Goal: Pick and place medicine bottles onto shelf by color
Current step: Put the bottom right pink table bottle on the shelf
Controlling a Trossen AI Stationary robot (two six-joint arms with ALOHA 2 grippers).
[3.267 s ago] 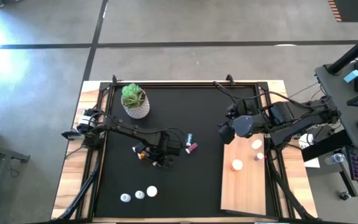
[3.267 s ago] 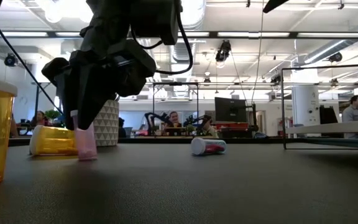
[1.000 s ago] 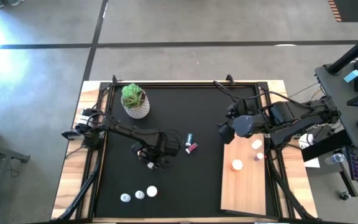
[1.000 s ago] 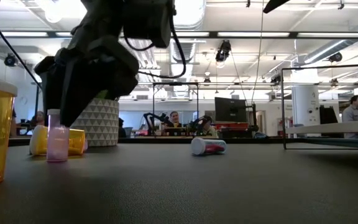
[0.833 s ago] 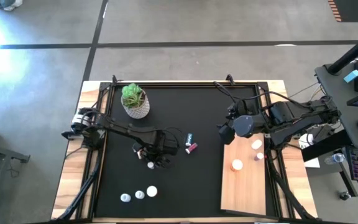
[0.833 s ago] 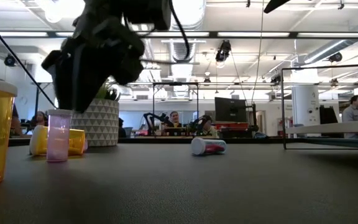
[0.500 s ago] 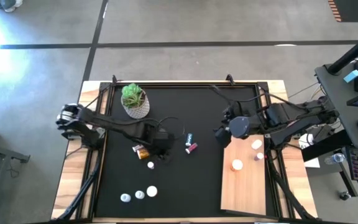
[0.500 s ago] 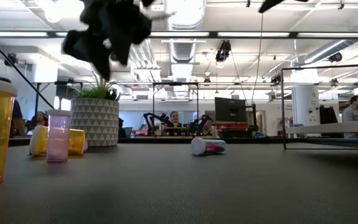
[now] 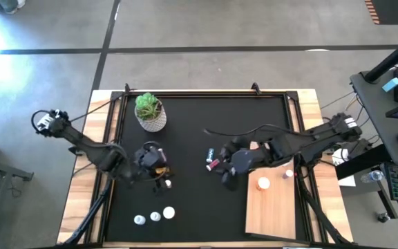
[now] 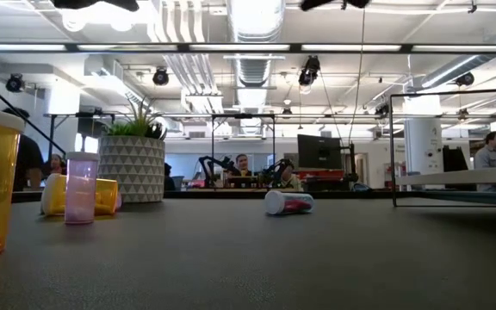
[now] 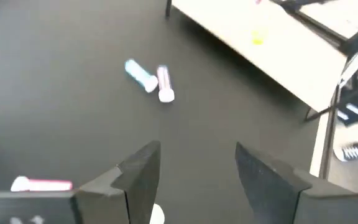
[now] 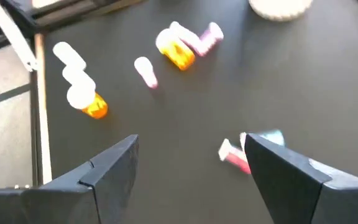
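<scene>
Two grippers raised, left gripper (image 11: pixel 194 180) and right gripper (image 12: pixel 191 168) both open

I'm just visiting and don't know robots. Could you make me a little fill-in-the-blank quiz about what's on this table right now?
1. The potted plant stands on the black ____.
2. On the pale wooden shelf a ____-capped bottle stands upright.
3. In the low view, the pink bottle beside the lying amber bottle stands ____.
4. Both the left gripper and the right gripper have their jaws ____, holding nothing.

Missing words: mat; white; upright; open
</scene>
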